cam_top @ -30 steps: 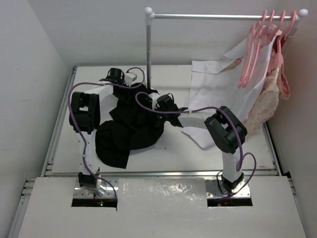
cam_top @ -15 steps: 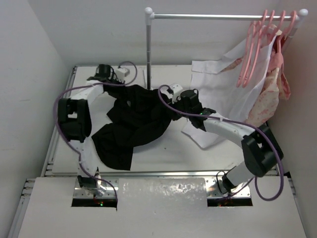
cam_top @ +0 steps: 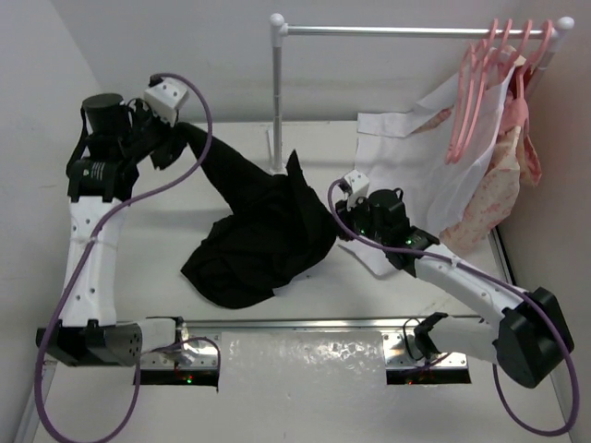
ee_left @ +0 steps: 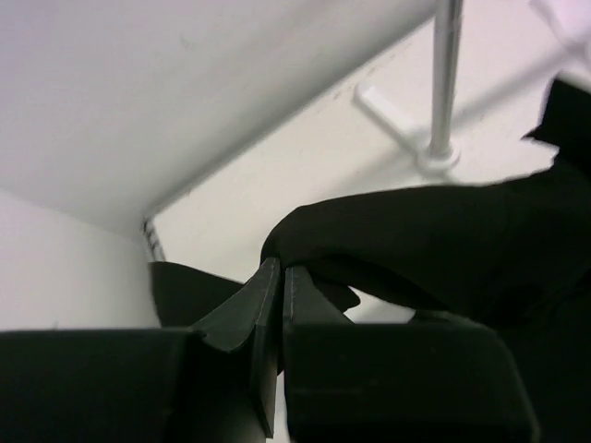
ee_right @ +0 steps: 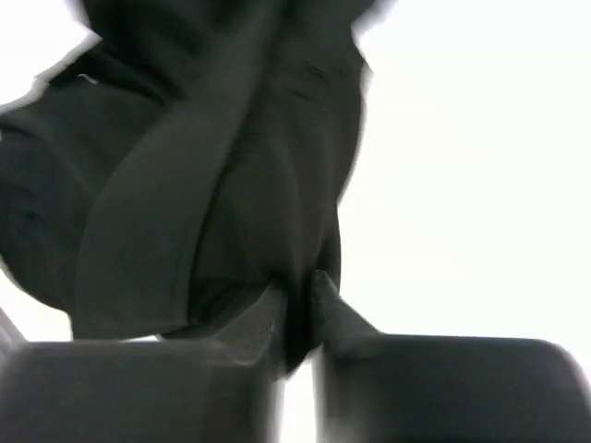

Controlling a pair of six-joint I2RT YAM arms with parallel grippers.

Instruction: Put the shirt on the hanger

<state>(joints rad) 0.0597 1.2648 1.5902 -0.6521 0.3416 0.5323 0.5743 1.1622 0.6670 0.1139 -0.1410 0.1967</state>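
We now hold the shirt (cam_top: pixel 268 231) stretched between both arms
Our left gripper (ee_left: pixel 273 272), risen from the table, is clamped on the shirt; our right gripper (ee_right: pixel 297 293) pinches its right edge; the hanger (cam_top: pixel 459 111) hangs well apart, untouched

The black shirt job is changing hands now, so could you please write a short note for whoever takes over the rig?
Left hand: shut on one end of the shirt, raised at the far left.
Right hand: shut on the shirt's right edge, low over the table.
Shirt: stretched between both hands, most of it bunched on the table.
Pink hangers: all on the rail at far right, none held.
Done: shirt gripped by both hands.
Left: take a hanger and get the shirt onto it.
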